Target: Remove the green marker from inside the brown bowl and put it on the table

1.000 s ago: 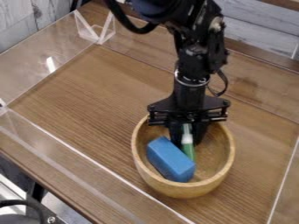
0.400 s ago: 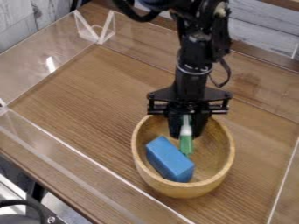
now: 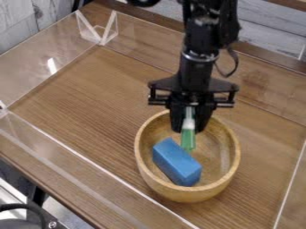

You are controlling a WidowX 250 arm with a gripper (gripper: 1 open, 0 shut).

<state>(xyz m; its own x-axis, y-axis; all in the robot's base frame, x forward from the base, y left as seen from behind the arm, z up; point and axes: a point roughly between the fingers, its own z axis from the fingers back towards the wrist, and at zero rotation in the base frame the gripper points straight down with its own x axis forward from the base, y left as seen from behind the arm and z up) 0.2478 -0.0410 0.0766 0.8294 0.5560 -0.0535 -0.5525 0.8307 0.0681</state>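
Observation:
The green marker (image 3: pixel 189 136) hangs nearly upright, its top pinched in my gripper (image 3: pixel 191 117), which points straight down and is shut on it. Its lower end hovers just above the inside of the brown bowl (image 3: pixel 227 173), a round light-wood bowl at the front right of the table (image 3: pixel 96 98). The marker's white section sits between the black fingers (image 3: pixel 178 114).
A blue rectangular block (image 3: pixel 176 162) lies inside the bowl, left of the marker. Low clear acrylic walls (image 3: pixel 36 54) border the wood-grain tabletop; a clear stand (image 3: pixel 98 31) is at the back left. The black arm (image 3: pixel 206 36) rises above the bowl.
My gripper has risen with the green marker in it; the marker's tip has lifted off the bowl's floor. The blue block has shifted slightly.

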